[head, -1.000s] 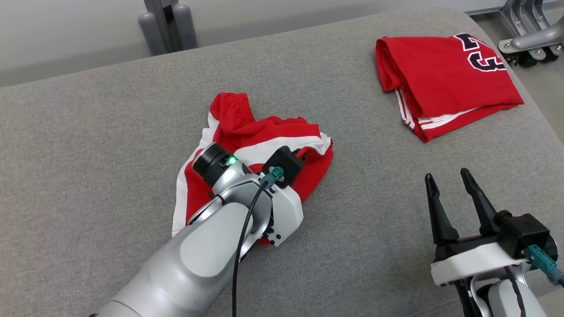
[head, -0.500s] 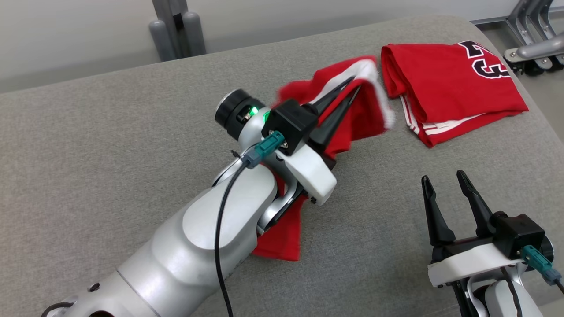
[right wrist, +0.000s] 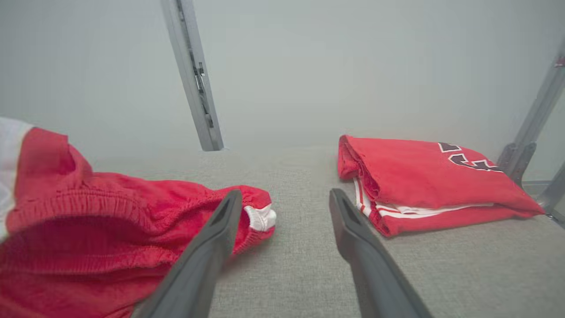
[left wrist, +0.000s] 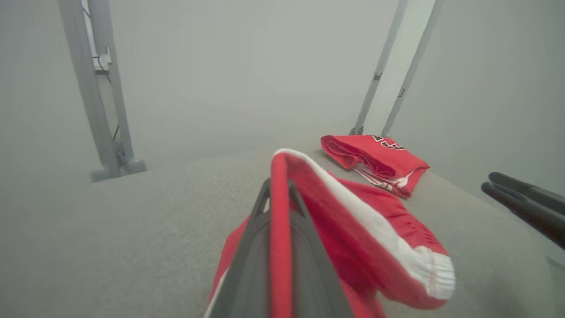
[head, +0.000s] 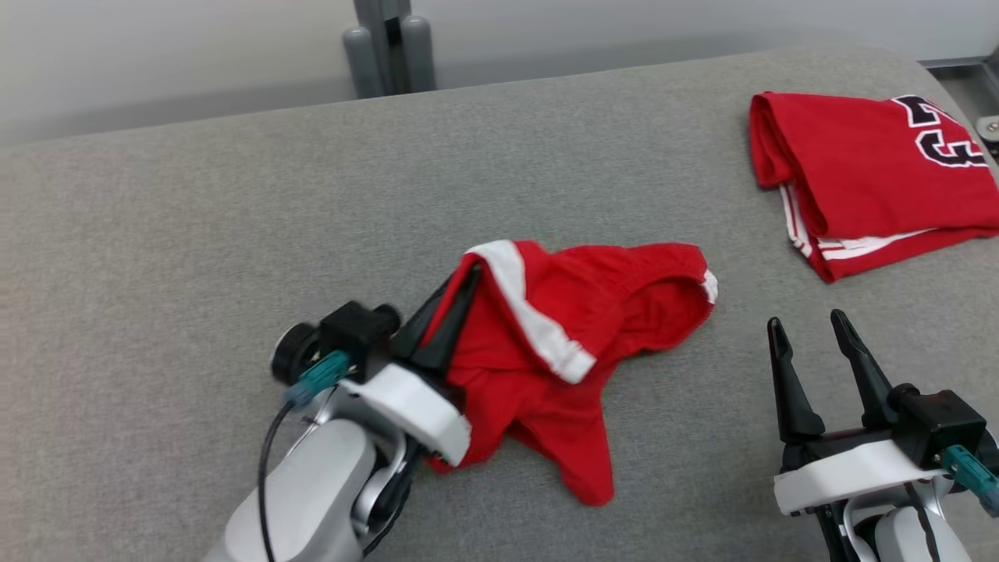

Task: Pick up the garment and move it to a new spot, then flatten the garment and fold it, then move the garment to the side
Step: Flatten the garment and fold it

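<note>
A second ago the left gripper (head: 471,273) was pressed down into the crumpled garment (head: 577,328) with its jaws closing. Now the jaws are clamped fully together on a white-striped edge of the red cloth, which is seen pinched between the two dark fingers in the left wrist view. Half a second ago the cloth was swung up just beside the folded jersey (head: 866,172). It is now held well apart from the jersey, to its left and nearer the robot, with the gripped edge raised and the rest trailing on the grey padded surface (head: 195,234). The pickup is therefore judged done and the move to a new spot under way; flattening and folding are not yet begun. The right gripper (head: 806,320) is held nearer the robot than the jersey, its jaws spread wide and empty.
</note>
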{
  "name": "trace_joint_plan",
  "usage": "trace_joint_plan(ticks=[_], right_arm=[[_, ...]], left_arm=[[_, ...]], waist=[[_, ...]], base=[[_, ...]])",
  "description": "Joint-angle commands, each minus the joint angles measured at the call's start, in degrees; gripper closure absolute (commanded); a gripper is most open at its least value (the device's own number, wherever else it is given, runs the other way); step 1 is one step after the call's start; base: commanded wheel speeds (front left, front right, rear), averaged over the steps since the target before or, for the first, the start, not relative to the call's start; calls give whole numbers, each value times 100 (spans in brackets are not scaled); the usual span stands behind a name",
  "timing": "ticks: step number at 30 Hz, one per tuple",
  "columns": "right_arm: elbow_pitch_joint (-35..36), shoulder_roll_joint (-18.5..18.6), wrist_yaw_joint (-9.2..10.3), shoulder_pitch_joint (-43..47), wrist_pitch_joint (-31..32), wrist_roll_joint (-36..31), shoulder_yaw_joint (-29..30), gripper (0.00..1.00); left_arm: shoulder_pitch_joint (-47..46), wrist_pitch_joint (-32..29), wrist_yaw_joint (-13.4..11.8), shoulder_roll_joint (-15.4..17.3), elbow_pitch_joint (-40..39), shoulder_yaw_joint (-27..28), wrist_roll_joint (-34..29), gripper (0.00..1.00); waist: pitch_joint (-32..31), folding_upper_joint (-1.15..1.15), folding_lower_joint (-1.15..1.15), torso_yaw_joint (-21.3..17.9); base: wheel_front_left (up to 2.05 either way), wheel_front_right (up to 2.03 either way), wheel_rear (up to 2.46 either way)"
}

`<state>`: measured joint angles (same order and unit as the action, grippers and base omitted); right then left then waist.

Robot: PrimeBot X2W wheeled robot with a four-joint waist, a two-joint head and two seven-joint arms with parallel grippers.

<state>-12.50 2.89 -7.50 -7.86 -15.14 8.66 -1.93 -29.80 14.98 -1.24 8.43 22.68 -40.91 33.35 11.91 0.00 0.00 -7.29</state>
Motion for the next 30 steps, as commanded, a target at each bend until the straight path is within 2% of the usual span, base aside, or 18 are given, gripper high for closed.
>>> trace_joint_plan(ticks=[1,3,4,5,6,7,13,16,21,24,26,30], right_arm=[[17,28,2,29,-2,-15,10,0],[25,27,2,24,-2,-17,2,0],[27,27,2,19,-2,-14,3,0],[30,26,2,18,-2,-11,8,0],[32,26,2,15,-2,-15,4,0],[29,26,2,15,-2,-20,2,0],[8,26,2,45,-2,-20,-4,0],[9,25,2,76,-2,-7,6,0],[-30,22,2,94,-2,37,-22,0],[-32,20,2,92,-2,45,-29,0],[-38,17,2,91,-2,55,-38,0],[-53,17,2,82,-2,86,-46,0]], left_arm=[[109,24,-51,33,-58,137,-62,100],[418,23,-140,101,-97,443,-78,100],[545,23,-166,125,-103,563,-106,86],[663,24,-190,138,-85,667,-120,60],[756,23,-193,138,-66,770,-115,13],[812,23,-196,137,-84,857,-140,0],[1143,23,-384,316,-509,1310,-625,0],[1250,24,-391,476,-930,1398,-949,0],[1385,-30,39,921,-1392,933,-1473,0],[1352,-354,338,1194,-1546,486,-1790,0],[1213,-545,439,1347,-1506,236,-2086,0],[908,-782,536,1428,-1353,-200,-2636,0]], waist=[[5,0,0,91],[5,0,0,162],[5,0,0,196],[3,0,0,236],[2,0,0,268],[-3,0,0,297],[-56,0,0,375],[-103,0,0,386],[-199,0,0,344],[-237,0,0,308],[-243,0,0,293],[-239,0,0,260]], base=[[0,0,0],[0,0,0],[0,0,0],[0,0,0],[0,0,0],[0,0,0],[0,0,0],[0,0,0],[0,0,0],[0,0,0],[0,0,0],[0,0,0]])
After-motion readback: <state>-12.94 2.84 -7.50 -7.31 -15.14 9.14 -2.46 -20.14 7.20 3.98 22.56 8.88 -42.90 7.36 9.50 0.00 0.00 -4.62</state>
